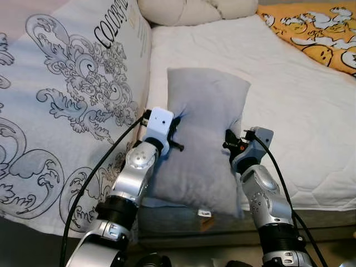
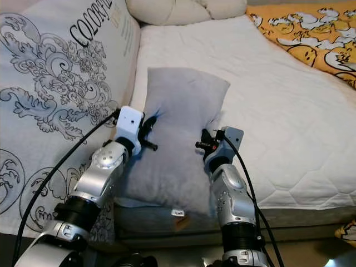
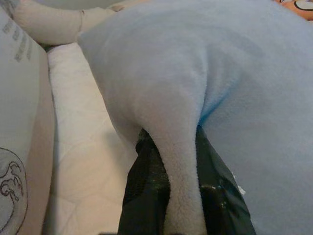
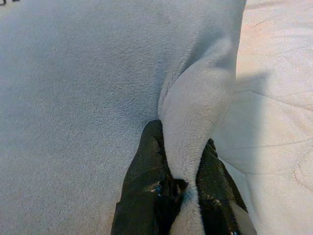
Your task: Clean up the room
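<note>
I hold a grey pillow (image 1: 203, 139) between both arms over the near edge of the bed (image 1: 295, 105). My left pincer (image 3: 183, 196) is pinched on a fold of fleece at the pillow's left edge, the two black fingers (image 3: 144, 191) pressed against either side of the fold. My right pincer (image 4: 183, 188) grips a similar fold at the pillow's right edge, its fingers (image 4: 146, 181) squeezed on the fabric. The pillow is held lengthwise above the white quilted mattress, its near end hanging past the bed's edge, with a small label there. A large cushion with black scrollwork (image 1: 61, 100) stands just beside it on my left. A yellow printed blanket (image 1: 317, 30) lies at the far right, and a cream pillow (image 1: 189, 10) at the head
</note>
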Tool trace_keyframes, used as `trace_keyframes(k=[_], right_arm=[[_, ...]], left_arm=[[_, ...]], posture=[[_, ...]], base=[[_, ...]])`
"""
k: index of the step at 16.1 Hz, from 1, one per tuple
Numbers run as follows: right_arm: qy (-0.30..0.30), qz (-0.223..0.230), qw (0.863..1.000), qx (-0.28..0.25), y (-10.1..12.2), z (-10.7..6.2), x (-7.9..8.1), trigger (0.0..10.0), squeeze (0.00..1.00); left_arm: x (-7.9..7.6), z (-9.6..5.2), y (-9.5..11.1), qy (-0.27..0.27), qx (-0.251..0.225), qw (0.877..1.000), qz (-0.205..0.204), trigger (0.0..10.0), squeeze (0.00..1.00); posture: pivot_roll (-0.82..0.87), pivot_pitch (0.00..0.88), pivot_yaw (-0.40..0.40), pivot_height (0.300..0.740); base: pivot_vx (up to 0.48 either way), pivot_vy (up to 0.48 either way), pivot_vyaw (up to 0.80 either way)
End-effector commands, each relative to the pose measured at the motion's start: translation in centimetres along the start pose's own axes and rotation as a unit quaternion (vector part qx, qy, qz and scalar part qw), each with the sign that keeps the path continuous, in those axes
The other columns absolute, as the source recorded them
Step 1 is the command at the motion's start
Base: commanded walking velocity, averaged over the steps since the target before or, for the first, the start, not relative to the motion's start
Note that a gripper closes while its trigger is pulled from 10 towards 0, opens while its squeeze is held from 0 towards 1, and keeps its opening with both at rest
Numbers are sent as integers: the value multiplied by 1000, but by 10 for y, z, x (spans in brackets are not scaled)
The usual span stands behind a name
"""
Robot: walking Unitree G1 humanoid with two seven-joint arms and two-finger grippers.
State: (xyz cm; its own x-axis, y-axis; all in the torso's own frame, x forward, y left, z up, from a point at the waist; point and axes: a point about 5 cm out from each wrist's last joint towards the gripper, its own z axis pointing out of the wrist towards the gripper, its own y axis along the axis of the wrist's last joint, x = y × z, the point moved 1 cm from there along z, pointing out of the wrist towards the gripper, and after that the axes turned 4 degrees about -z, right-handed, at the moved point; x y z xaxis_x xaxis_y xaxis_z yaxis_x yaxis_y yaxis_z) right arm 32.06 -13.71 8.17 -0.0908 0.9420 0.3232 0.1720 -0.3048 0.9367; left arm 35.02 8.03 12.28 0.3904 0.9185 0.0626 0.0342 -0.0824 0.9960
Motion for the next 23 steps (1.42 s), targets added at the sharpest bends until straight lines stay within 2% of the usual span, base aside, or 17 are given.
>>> trace_keyframes(k=[1, 7, 9, 11, 14, 18, 23], right_arm=[[-9, -6, 1000, -4, 2, 0, -3, 10000, 0], [-10, -17, 1000, -1, 2, 1, -2, 10000, 0], [-2, -33, 999, 4, 1, 2, -1, 10000, 0], [9, -53, 998, 14, -1, 3, 3, 10000, 0], [-1, -34, 999, 20, -5, 2, 1, 10000, 0], [3, -41, 999, 27, -7, 2, 1, 10000, 0], [4, -43, 999, 29, -8, 3, 2, 10000, 0]], left_arm=[[14, -1, 8, 31, -21, 999, -2, 10000, 0], [14, -2, 7, 24, -20, 999, -13, 10000, 0], [15, -2, 7, 25, -20, 999, -15, 10000, 0], [15, -2, 7, 25, -20, 999, -15, 10000, 0], [16, -2, 7, 26, -19, 999, -14, 10000, 0], [17, -3, 6, 28, -17, 999, -15, 10000, 0], [17, -3, 5, 25, -16, 999, -20, 10000, 0]], posture=[[-17, 0, 105, 740], [-15, 0, 103, 740], [-15, 0, 102, 740], [-16, 0, 103, 740], [-13, 0, 103, 740], [-13, 0, 105, 740], [-16, 0, 106, 740]], base=[[0, 0, 0], [0, 0, 0], [0, 0, 0], [0, 0, 800], [0, 0, 267], [0, 0, 0], [277, 0, 0]])
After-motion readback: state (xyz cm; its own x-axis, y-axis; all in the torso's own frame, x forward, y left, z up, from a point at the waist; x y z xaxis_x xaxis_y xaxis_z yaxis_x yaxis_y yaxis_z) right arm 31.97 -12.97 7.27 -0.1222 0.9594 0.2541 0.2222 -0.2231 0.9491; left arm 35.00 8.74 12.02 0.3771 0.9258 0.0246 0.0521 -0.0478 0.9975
